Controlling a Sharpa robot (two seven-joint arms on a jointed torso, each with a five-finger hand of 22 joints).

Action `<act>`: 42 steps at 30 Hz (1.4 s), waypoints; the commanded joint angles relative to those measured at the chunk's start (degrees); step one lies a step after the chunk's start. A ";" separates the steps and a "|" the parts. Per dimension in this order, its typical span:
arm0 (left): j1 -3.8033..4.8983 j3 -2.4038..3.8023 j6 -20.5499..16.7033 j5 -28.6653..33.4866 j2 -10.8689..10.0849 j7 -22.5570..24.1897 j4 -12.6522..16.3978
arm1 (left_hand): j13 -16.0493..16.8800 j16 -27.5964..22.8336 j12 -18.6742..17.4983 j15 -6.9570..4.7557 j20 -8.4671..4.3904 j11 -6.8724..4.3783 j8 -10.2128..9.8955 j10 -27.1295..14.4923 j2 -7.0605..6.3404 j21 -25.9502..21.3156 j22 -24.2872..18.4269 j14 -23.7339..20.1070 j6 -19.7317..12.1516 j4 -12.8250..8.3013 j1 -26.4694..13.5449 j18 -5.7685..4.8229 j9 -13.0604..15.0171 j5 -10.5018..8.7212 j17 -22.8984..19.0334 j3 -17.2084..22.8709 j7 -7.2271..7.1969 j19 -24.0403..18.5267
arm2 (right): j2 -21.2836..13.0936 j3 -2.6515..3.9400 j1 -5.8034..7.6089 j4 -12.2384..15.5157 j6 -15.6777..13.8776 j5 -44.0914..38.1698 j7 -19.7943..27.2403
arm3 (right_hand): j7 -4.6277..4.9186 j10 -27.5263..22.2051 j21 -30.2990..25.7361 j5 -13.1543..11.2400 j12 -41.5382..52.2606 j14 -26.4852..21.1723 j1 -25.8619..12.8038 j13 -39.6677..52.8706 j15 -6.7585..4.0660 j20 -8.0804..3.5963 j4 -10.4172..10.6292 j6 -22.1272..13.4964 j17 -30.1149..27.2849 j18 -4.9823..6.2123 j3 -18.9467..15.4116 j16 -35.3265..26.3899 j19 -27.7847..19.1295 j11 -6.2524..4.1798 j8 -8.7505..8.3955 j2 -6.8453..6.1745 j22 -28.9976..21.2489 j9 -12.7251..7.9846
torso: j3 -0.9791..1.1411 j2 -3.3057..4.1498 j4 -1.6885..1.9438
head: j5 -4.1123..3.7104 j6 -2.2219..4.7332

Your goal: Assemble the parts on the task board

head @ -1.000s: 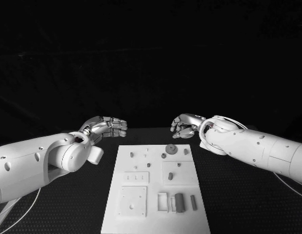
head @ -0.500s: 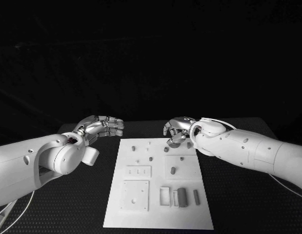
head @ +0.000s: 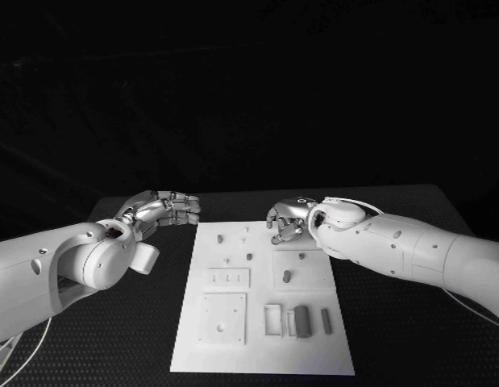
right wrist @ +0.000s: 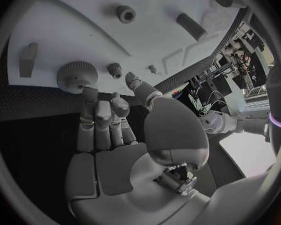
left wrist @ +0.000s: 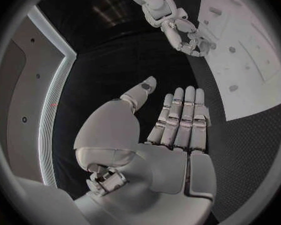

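Left hand (head: 162,207): hovers over the black table (head: 110,322) just off the far left corner of the task board (head: 261,355); fingers straight and side by side, thumb apart, palm empty. No part touches it.

Task board: white plate between the two hands, carrying small pegs, recessed blocks and, nearest the robot, a row of upright grey parts (head: 301,320).

Right hand (head: 286,222): over the board's far right corner, fingers curled downward, holding nothing. Just beyond its fingertips (right wrist: 90,93) lies a round knurled gear (right wrist: 77,75); a small toothed part (right wrist: 115,69) sits beside it. Contact with the gear cannot be told.
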 commanded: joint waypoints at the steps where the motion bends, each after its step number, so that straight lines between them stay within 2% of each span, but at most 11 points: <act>1: 0.04 0.07 1.21 0.30 0.08 0.73 0.12 | -0.12 -0.35 -0.28 0.09 0.07 0.28 -0.21 -0.35 0.01 -0.26 -0.09 0.29 0.19 -0.12 -0.56 -0.07 -0.10 -0.13 0.10 -0.25 1.89 0.43 | -0.07 0.03 -0.10 -0.18 1.47 -1.93 -0.65 | 0.34 -0.41 0.51 -0.06 0.29 -0.40 -0.59 0.08 -0.05 -0.09 -0.04 0.12 -0.17 0.75 0.42 0.47 -0.50 0.02 -0.25 -0.03 1.53 0.00 | -0.02 0.54 0.71 | -0.29 0.02; 5: 0.04 0.07 1.32 0.31 0.13 0.67 0.06 | -0.15 -0.40 -0.34 0.09 0.04 0.30 -0.26 -0.38 0.00 -0.31 -0.12 0.30 0.15 -0.12 -0.61 -0.12 -0.14 -0.18 0.11 -0.30 1.89 0.45 | -0.06 0.03 -0.22 -0.34 1.53 -2.38 -0.83 | 0.35 -0.44 0.97 -0.06 0.50 -0.48 -0.68 0.12 -0.04 -0.11 -0.04 0.17 -0.28 0.75 0.50 0.76 -0.65 0.03 -0.31 -0.04 1.51 0.02 | -0.01 0.79 0.83 | -0.46 0.07; 7: 0.04 0.07 1.38 0.31 0.20 0.60 -0.04 | -0.16 -0.41 -0.36 0.09 0.03 0.31 -0.28 -0.39 0.01 -0.33 -0.13 0.30 0.15 -0.12 -0.63 -0.14 -0.15 -0.19 0.12 -0.31 1.89 0.46 | -0.16 0.03 -0.26 -0.37 1.75 -2.64 -0.86 | 0.35 -0.46 1.19 -0.06 0.59 -0.51 -0.72 0.14 -0.03 -0.12 -0.03 0.20 -0.34 0.75 0.55 0.91 -0.71 0.03 -0.33 -0.03 1.51 0.03 | 0.09 1.03 0.80 | -0.48 0.18; 15: 0.04 0.07 1.46 0.33 0.25 0.58 -0.34 | -0.21 -0.49 -0.44 0.09 -0.02 0.34 -0.34 -0.42 0.04 -0.41 -0.17 0.31 0.11 -0.11 -0.70 -0.21 -0.21 -0.27 0.14 -0.37 1.89 0.50 | -0.32 0.02 -0.65 -0.55 2.14 -2.79 -0.73 | 0.30 -0.50 1.71 -0.05 0.82 -0.62 -0.85 0.15 -0.06 -0.15 -0.01 0.53 -0.51 0.75 0.69 1.26 -0.91 -0.01 -0.25 0.11 1.47 0.13 | 0.20 1.39 0.82 | -0.77 0.31; 18: 0.04 0.07 1.43 0.33 0.22 0.52 -0.36 | -0.22 -0.51 -0.46 0.09 -0.03 0.35 -0.36 -0.43 0.04 -0.44 -0.18 0.32 0.11 -0.12 -0.71 -0.23 -0.23 -0.29 0.14 -0.39 1.88 0.51 | -0.19 0.02 -0.73 -0.51 2.06 -2.80 -0.72 | 0.27 -0.51 1.89 -0.05 0.90 -0.66 -0.92 0.15 -0.08 -0.15 -0.01 0.68 -0.58 0.75 0.74 1.38 -1.00 -0.04 -0.21 0.17 1.46 0.18 | 0.30 1.57 0.87 | -0.68 0.31; 20: 0.04 0.07 1.40 0.33 0.22 0.44 -0.41 | -0.22 -0.52 -0.48 0.09 -0.05 0.35 -0.37 -0.43 0.05 -0.45 -0.18 0.33 0.11 -0.13 -0.72 -0.23 -0.24 -0.31 0.15 -0.39 1.88 0.52 | -0.12 0.02 -0.75 -0.50 2.11 -2.80 -0.74 | 0.24 -0.50 2.05 -0.05 0.97 -0.70 -1.00 0.14 -0.11 -0.15 0.01 0.83 -0.65 0.75 0.78 1.49 -1.06 -0.07 -0.16 0.26 1.45 0.22 | 0.36 1.63 0.94 | -0.98 0.28; 23: 0.05 0.07 1.41 0.33 0.22 0.41 -0.44 | -0.23 -0.53 -0.49 0.08 -0.06 0.35 -0.37 -0.43 0.07 -0.46 -0.19 0.33 0.11 -0.14 -0.70 -0.24 -0.24 -0.32 0.15 -0.39 1.88 0.53 | -0.08 0.02 -0.77 -0.53 2.06 -2.80 -0.69 | 0.21 -0.49 2.14 -0.05 1.01 -0.72 -1.06 0.14 -0.13 -0.16 0.02 0.94 -0.70 0.75 0.81 1.55 -1.09 -0.09 -0.11 0.33 1.44 0.25 | 0.33 1.71 0.98 | -1.05 0.42; 25: 0.05 0.07 1.42 0.33 0.17 0.42 -0.42 | -0.24 -0.54 -0.49 0.08 -0.07 0.35 -0.38 -0.42 0.08 -0.48 -0.20 0.34 0.11 -0.14 -0.69 -0.25 -0.25 -0.33 0.16 -0.39 1.87 0.53 | -0.06 0.02 -0.80 -0.52 2.22 -2.80 -0.68 | 0.16 -0.45 2.32 -0.05 1.08 -0.75 -1.19 0.12 -0.17 -0.16 0.04 1.14 -0.78 0.75 0.86 1.67 -1.14 -0.14 -0.05 0.48 1.43 0.30 | 0.29 1.81 0.93 | -0.83 0.35; 36: 0.05 0.07 1.52 0.33 0.34 0.36 -0.63 | -0.26 -0.60 -0.54 0.08 -0.10 0.36 -0.41 -0.41 0.12 -0.54 -0.23 0.36 0.12 -0.13 -0.71 -0.31 -0.29 -0.40 0.18 -0.42 1.86 0.58 | 0.13 0.02 -0.87 -0.83 2.50 -2.78 -0.60 | -0.02 -0.45 2.80 -0.05 1.13 -0.96 -1.84 -0.07 -0.32 -0.14 0.16 1.76 -1.17 0.75 1.08 1.96 -1.46 -0.30 0.13 1.06 1.36 0.48 | 0.33 2.16 0.87 | -0.70 0.36; 42: 0.05 0.07 1.53 0.34 0.39 0.31 -0.67 | -0.28 -0.63 -0.57 0.07 -0.12 0.36 -0.43 -0.41 0.15 -0.57 -0.24 0.37 0.12 -0.13 -0.72 -0.33 -0.31 -0.42 0.19 -0.43 1.86 0.60 | 0.40 0.02 -0.87 -0.75 2.66 -2.74 -0.65 | -0.09 -0.44 2.98 -0.05 1.15 -1.04 -2.14 -0.16 -0.39 -0.13 0.19 2.00 -1.34 0.75 1.19 2.08 -1.57 -0.37 0.19 1.30 1.34 0.54 | 0.34 2.37 0.99 | -0.86 0.44</act>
